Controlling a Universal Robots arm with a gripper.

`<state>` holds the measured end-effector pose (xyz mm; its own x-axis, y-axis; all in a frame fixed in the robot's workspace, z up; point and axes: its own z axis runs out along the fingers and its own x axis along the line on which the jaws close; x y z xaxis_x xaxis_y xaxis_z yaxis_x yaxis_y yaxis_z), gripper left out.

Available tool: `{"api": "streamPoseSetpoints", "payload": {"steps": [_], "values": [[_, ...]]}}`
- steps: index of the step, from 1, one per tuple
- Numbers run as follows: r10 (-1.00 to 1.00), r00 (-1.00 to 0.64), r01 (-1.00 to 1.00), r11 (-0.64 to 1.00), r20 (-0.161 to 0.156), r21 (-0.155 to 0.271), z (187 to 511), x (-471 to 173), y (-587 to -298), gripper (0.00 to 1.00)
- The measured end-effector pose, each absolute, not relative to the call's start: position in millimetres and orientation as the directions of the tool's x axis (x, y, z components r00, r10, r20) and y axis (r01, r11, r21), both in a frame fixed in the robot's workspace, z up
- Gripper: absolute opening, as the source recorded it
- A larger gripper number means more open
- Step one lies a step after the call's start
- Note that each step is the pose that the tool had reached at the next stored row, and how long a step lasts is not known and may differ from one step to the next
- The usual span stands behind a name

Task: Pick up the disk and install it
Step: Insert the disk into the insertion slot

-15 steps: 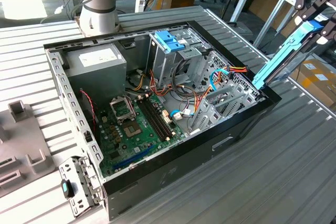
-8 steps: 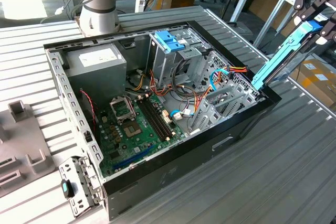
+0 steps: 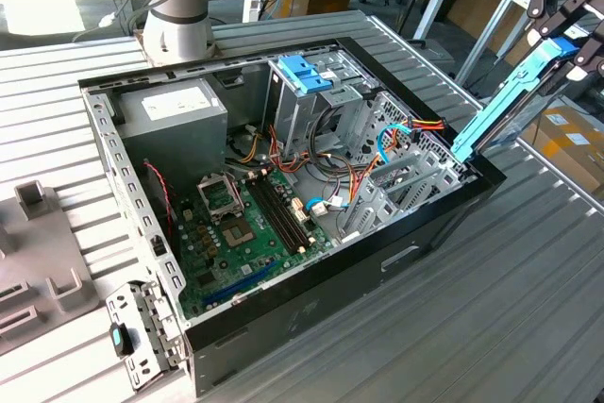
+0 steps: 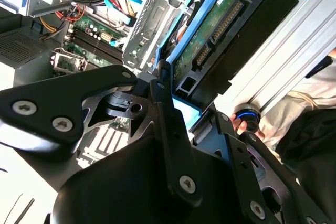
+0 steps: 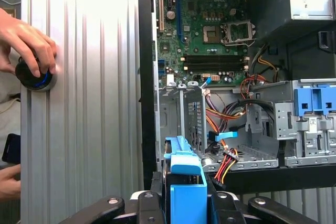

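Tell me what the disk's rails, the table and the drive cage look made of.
The disk rails: likely plastic, uniform matte light blue with moulded edges. The table: probably aluminium, pale grey ribbed slats with a dull sheen. The drive cage: apparently bare sheet steel, silver-grey, folded and punched; its handle looks blue plastic.

An open computer case [image 3: 377, 271] lay on a ribbed table [image 3: 528, 327]. Its green motherboard [image 3: 236, 233] sat beside a grey power-supply box [image 3: 175, 110]

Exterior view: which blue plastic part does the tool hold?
The disk, tilted in the tool at the exterior view's right; the blue handle sits atop the drive cage.
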<state>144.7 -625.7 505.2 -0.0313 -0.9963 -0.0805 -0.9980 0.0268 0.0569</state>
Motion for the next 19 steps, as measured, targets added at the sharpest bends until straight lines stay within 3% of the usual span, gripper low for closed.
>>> {"api": "streamPoseSetpoints", "payload": {"steps": [19], "values": [[-0.996,-0.031,-0.998,0.027,-0.081,0.057,504.0,140.1,-625.8,0.37]]}}
